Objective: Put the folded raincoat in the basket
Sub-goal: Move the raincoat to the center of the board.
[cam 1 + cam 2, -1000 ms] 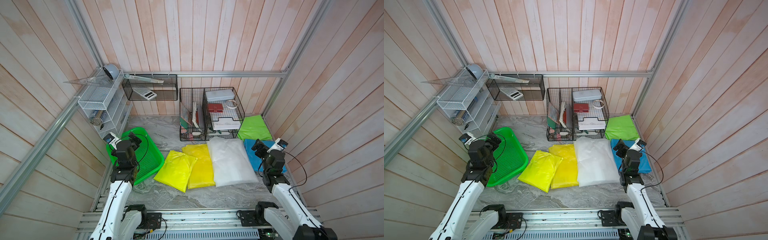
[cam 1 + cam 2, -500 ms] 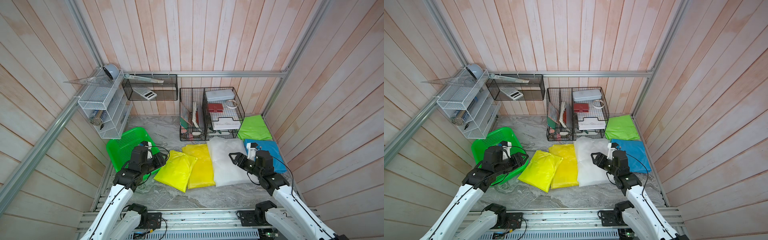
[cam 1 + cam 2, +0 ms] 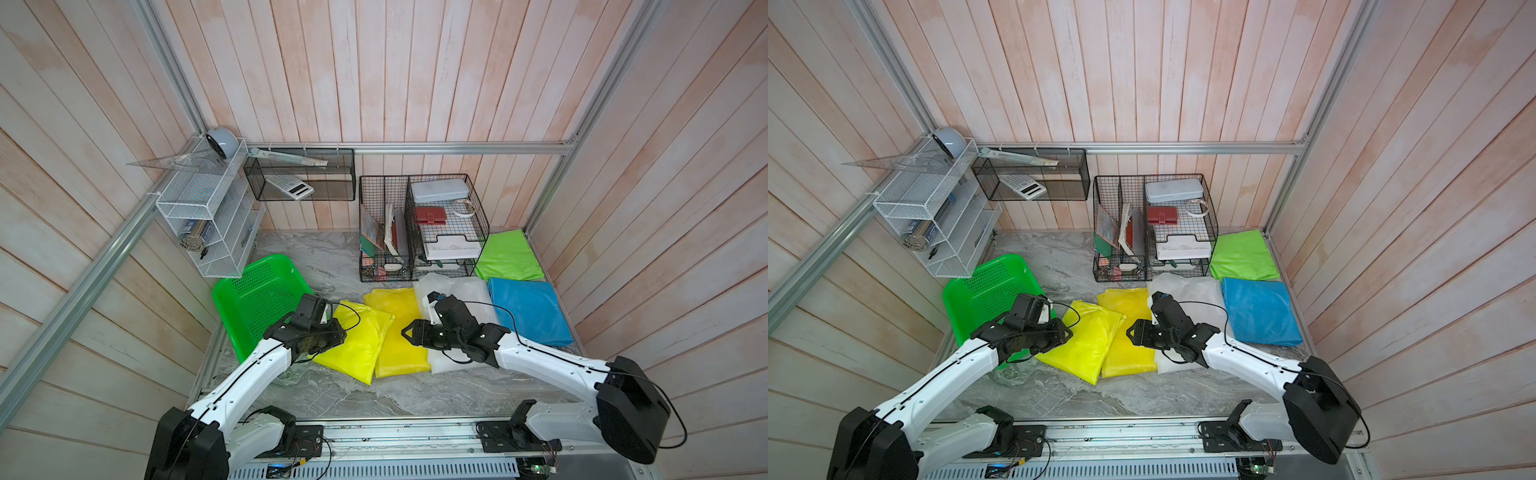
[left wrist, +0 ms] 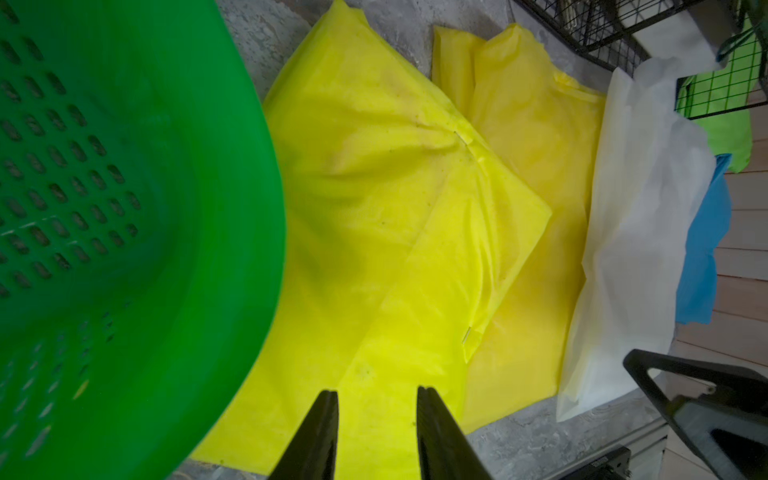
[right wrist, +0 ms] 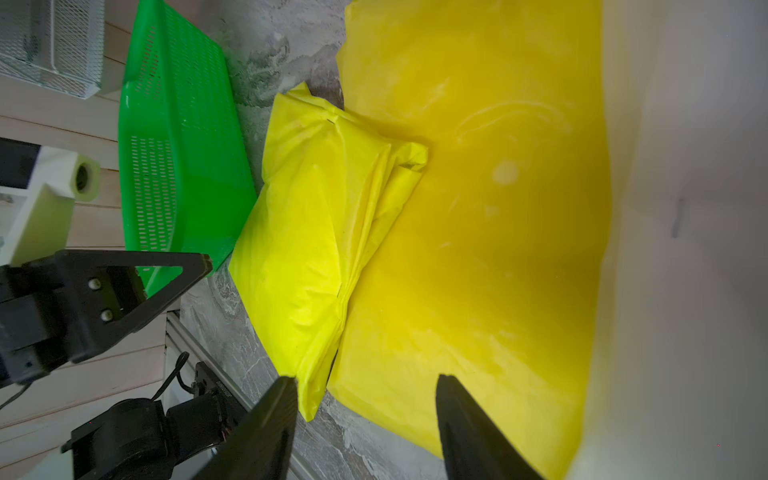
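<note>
Surface: grey marble-patterned top, enclosed by pale wood-plank walls on an aluminium frame. The green basket sits tilted at 9 o'clock. The folded lime-yellow raincoat lies flat just beside it at its 3 o'clock, outside it, overlapping a deeper yellow raincoat. White, blue and green raincoats follow toward 3 o'clock. Left gripper is over the lime-yellow raincoat, jaws narrowly parted, apparently pinching nothing. Right gripper is jaws spread, over the yellow pair's edge. The calculator lettering is too small to read.
</note>
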`<state>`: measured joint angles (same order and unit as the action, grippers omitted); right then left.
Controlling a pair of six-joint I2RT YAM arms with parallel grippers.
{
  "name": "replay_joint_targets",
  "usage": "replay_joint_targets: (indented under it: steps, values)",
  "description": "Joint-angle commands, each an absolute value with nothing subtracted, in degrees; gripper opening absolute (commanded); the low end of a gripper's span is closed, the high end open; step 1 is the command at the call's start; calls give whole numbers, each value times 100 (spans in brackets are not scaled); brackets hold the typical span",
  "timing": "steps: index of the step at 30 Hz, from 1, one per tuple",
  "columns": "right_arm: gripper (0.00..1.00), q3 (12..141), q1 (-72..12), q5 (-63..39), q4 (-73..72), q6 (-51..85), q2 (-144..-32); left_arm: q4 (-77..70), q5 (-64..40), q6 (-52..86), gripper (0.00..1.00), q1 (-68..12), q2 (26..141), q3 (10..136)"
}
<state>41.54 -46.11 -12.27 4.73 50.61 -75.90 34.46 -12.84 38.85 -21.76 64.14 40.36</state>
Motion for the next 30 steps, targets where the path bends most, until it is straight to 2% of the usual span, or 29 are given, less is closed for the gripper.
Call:
replay_joint_targets:
  steps: [1,5,18,30]
  values:
    - [60,4451,-4697,-1253,143,5180,-7958,3230,-1073,3850,36,-2188,6617,4137]
    - [60,4622,-4707,-1392,-114,5244,-8333,3132,-1104,3873,31,-2221,7192,4197]
    - [61,4928,-4702,-1634,-436,5308,-9212,3012,-592,3854,29,-2276,7707,3961]
    - [62,4793,-4669,-1560,-475,5215,-9063,3897,-395,3886,30,-2440,6864,4764]
